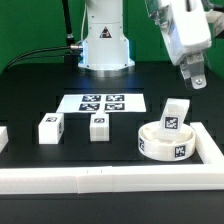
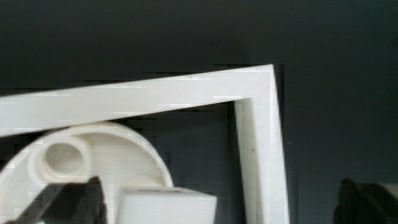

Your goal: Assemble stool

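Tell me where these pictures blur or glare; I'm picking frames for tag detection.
Exterior view: the tool is blurred, the tagged seat is distinct. Wrist view: soft overall, the border rail nearly blown out, the near leg block out of focus.

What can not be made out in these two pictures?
Exterior view: a white piece is cut off at that view's left edge; its kind is unclear.
Wrist view: the seat is cut off by the lower edge and partly covered by a leg block.
Wrist view: the fingers of the hand are dark, blurred and cut off.
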{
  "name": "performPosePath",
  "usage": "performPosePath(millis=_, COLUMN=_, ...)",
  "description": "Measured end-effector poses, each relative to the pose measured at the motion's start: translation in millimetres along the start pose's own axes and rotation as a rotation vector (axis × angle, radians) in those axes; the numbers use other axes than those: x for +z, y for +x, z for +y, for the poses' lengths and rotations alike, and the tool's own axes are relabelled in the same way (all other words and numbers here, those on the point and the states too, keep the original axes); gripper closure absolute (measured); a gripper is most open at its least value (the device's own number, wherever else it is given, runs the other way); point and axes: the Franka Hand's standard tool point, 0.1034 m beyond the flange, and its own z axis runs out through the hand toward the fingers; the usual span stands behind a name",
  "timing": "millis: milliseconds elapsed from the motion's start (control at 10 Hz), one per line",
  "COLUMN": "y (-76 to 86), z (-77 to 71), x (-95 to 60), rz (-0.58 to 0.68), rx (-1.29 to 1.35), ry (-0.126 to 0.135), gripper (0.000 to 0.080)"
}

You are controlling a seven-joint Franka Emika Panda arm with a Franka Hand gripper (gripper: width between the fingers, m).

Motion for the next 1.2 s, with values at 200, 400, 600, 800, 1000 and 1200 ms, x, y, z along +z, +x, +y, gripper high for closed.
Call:
performPosePath(millis=200, y=-3.1, z=9.3, x=1.4, rz=-0.01, rx=-0.319, ry=-0.032, gripper=0.0151)
performPosePath(millis=400, y=3.2, z=2.4, x=-2.0, rz=-0.025, rx=-0.523, ry=-0.039, gripper=0.0151)
performPosePath(millis=600, y=4.4, z=2.7, x=-1.1, rz=-0.021, rx=-0.646, ry=-0.041, gripper=0.0151)
performPosePath(millis=800, y=3.2, z=3.3, x=-0.9, rz=-0.024, rx=-0.781, ry=-0.049, gripper=0.0151)
performPosePath(millis=1000, y=-8.9, z=5.5, x=-2.7, rz=-0.035, rx=-1.088, ry=-0.095, gripper=0.0151)
performPosePath(millis=1200, y=-1.5, z=2.7, x=-5.0, rz=-0.045, rx=-1.324, ry=-0.1, gripper=0.0151)
